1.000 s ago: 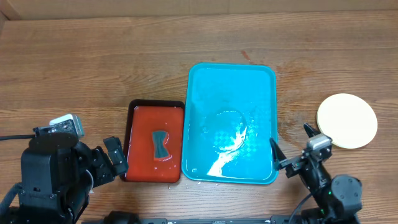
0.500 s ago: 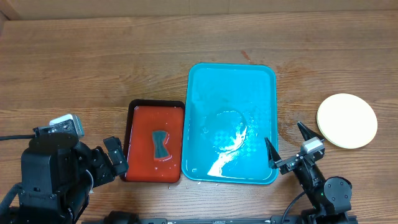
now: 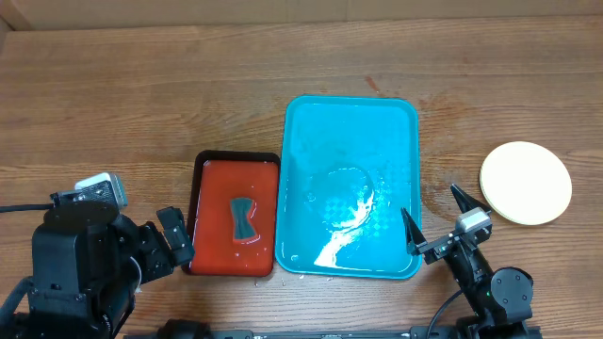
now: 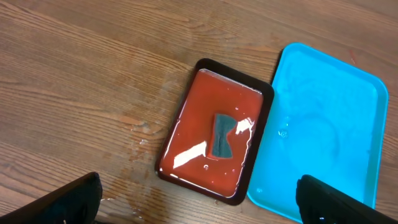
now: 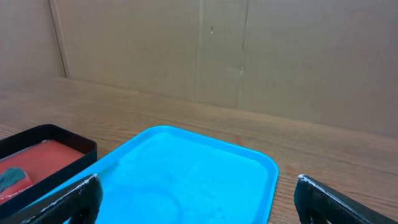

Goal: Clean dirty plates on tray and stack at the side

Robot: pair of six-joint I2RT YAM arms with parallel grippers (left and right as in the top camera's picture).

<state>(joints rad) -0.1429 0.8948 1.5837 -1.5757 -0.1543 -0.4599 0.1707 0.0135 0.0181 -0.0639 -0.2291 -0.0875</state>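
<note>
Overhead: brown wood-grain surface (image 3: 141, 94), with a cardboard wall (image 3: 283, 9) along the far edge.

- Near left corner: the left arm. The left gripper (image 3: 176, 237) sits just beside the near-left corner of the red tray (image 3: 212, 188). Its fingers are spread apart and hold nothing. In the left wrist view both fingers (image 4: 62, 202) show at the bottom corners of the frame, wide apart, above the surface.
- The red tray has a black rim and a wet, shiny base. A dark teal pad (image 3: 243, 218), pinched at the waist, lies flat near its middle. The left wrist view shows droplets (image 4: 140, 140) on the wood by the tray's left side.
- The blue tray (image 3: 349, 122) is just right of the red one, long sides close together. A glossy film of water (image 3: 347, 212) lies over its near half.
- The right gripper (image 3: 431, 202) is at the blue tray's near-right corner, fingers wide apart, gripping nothing. One fingertip is over the tray's right rim, the other over bare wood. The right wrist view looks low across the blue tray toward the wall.
- Far right: the plates (image 3: 526, 182) lie on bare wood, apart from the blue tray. They show as one pale yellow disc; I cannot tell how many are stacked.
</note>
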